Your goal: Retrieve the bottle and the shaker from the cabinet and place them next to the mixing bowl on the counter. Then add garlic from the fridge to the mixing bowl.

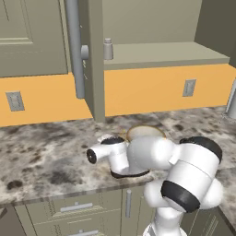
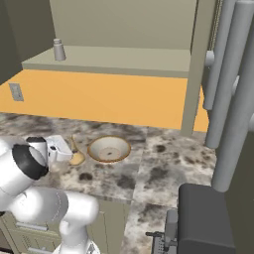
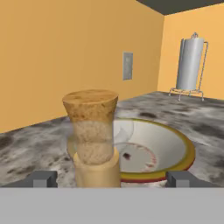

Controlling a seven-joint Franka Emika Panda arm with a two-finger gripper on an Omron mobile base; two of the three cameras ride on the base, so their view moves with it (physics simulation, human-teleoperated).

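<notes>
**Pincer open at the bottle beside the bowl**

Pincer [image 3: 111, 178] sits low over the surface [image 1: 41, 156], its two dark tips spread wide — one to each side of the bottle [image 3: 92, 138], neither touching it, so it grips nothing. That bottle, cork-topped and tan with a clear neck, stands upright on the granite, close in front of the hand camera. Just behind it, on its right in the hand view, lies the mixing bowl [image 3: 166, 148], shallow, pale inside with a brownish ring. From the right base view the bowl [image 2: 109, 149] rests on the surface with the bottle [image 2: 76, 155] just to its left, near the hand.

Up in the open cabinet [image 1: 161, 53], the shaker [image 1: 108, 49] stands upright on the shelf near the left end — well apart from the bowl. A steel canister on a wire stand [image 3: 190, 65] sits in the far corner.
</notes>
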